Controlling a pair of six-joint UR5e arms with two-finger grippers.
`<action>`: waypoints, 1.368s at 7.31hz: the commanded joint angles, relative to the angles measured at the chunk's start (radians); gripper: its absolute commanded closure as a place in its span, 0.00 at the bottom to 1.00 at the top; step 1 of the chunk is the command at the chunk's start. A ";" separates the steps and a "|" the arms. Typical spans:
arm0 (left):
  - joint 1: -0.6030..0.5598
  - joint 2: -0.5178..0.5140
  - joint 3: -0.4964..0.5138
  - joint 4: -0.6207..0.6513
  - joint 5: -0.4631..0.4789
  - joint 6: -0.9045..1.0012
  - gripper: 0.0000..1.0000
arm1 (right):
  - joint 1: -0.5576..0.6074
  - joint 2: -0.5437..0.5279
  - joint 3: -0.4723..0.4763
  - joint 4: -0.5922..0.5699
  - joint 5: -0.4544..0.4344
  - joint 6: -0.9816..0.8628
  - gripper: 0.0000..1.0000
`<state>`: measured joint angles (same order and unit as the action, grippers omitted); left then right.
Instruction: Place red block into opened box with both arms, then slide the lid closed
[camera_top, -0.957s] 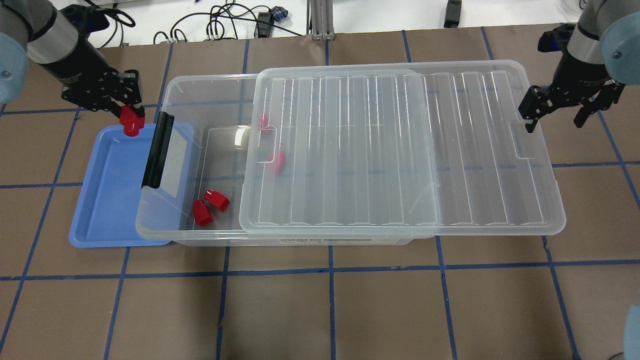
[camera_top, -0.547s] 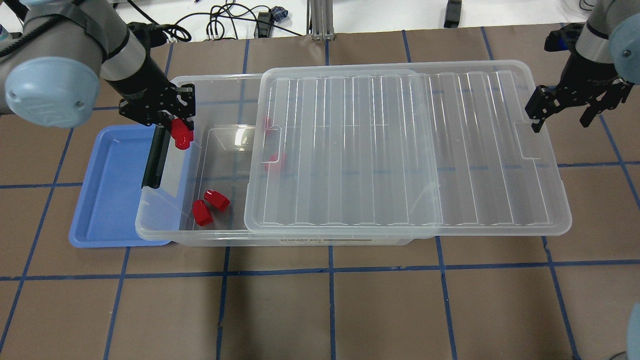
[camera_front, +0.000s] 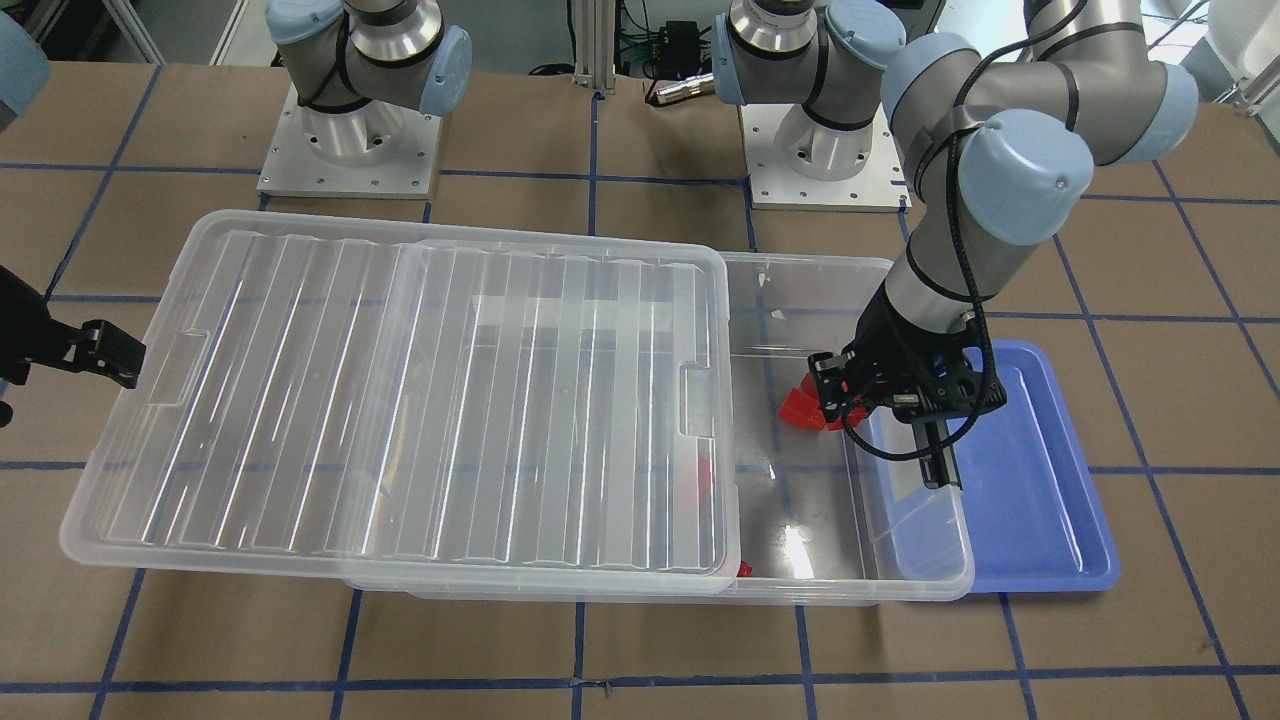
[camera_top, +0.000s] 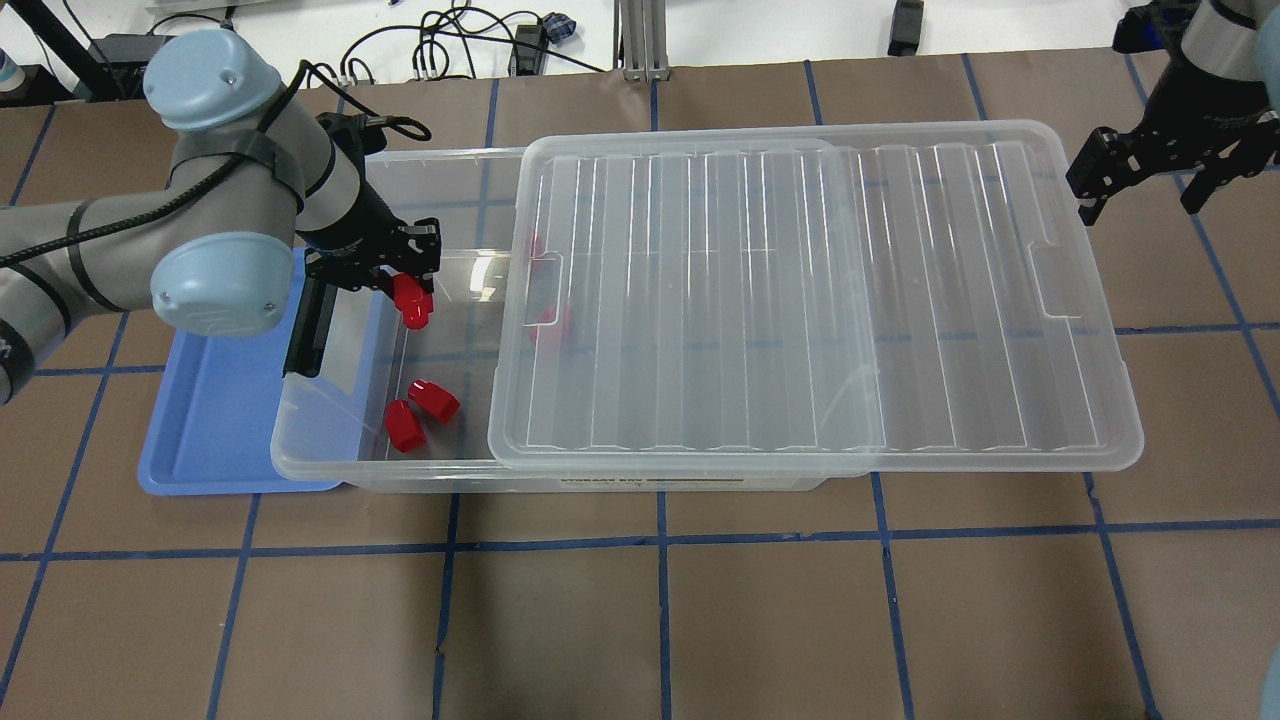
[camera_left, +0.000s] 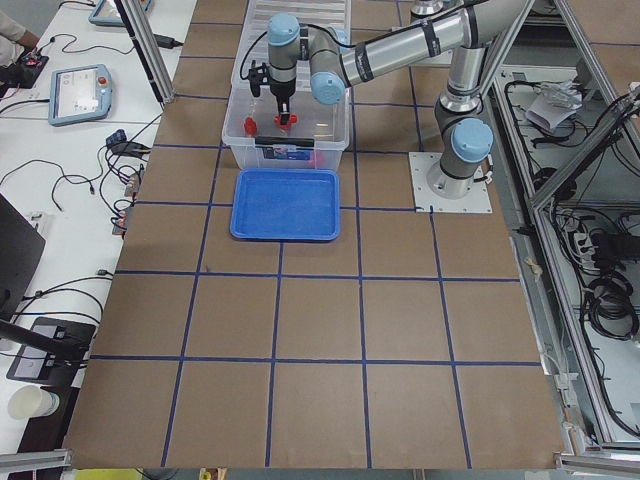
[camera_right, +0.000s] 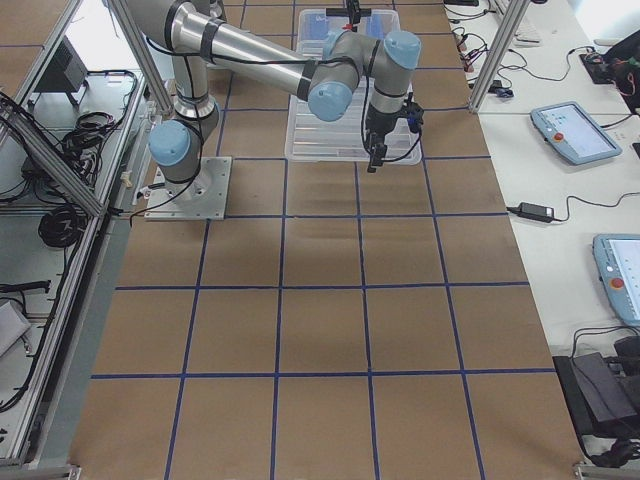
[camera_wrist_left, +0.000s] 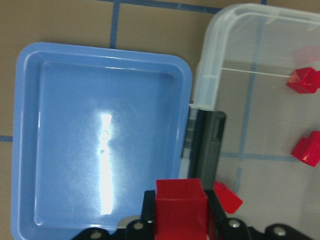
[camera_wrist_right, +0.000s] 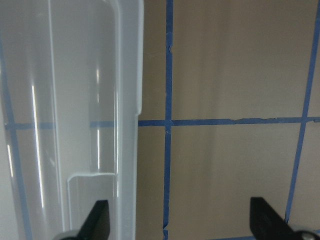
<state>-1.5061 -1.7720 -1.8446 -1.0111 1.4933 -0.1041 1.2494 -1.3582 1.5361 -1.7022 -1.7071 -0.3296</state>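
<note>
My left gripper (camera_top: 405, 285) is shut on a red block (camera_top: 411, 302), held over the open left end of the clear box (camera_top: 430, 160), just inside its black bar (camera_top: 305, 330). The left wrist view shows the block (camera_wrist_left: 181, 205) pinched between the fingers. The ribbed clear lid (camera_top: 800, 300) covers the box's right part and overhangs its right end. Two loose red blocks (camera_top: 420, 410) lie on the box floor, and others show dimly under the lid. My right gripper (camera_top: 1145, 195) is open, off the lid's far right corner and apart from it.
An empty blue tray (camera_top: 210, 420) lies beside the box's left end. Brown table paper with blue tape lines surrounds everything. Cables run along the far table edge. The right wrist view shows the lid's rim (camera_wrist_right: 127, 100) beside bare paper.
My left gripper carried the red block rightward from over the tray's far corner to over the box's open end. The right gripper drew back from the lid's right end, staying open.
</note>
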 joint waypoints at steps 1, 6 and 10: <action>-0.029 -0.047 -0.031 0.066 0.001 -0.002 1.00 | 0.002 -0.009 -0.022 0.012 0.001 -0.002 0.00; -0.009 -0.107 -0.027 0.066 0.002 0.187 1.00 | 0.004 -0.021 -0.030 0.021 0.003 0.001 0.00; -0.016 -0.147 -0.036 0.062 0.015 0.110 1.00 | 0.004 -0.019 -0.021 0.024 0.003 0.001 0.00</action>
<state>-1.5204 -1.9123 -1.8755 -0.9470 1.5043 0.0335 1.2532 -1.3783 1.5101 -1.6796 -1.7041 -0.3282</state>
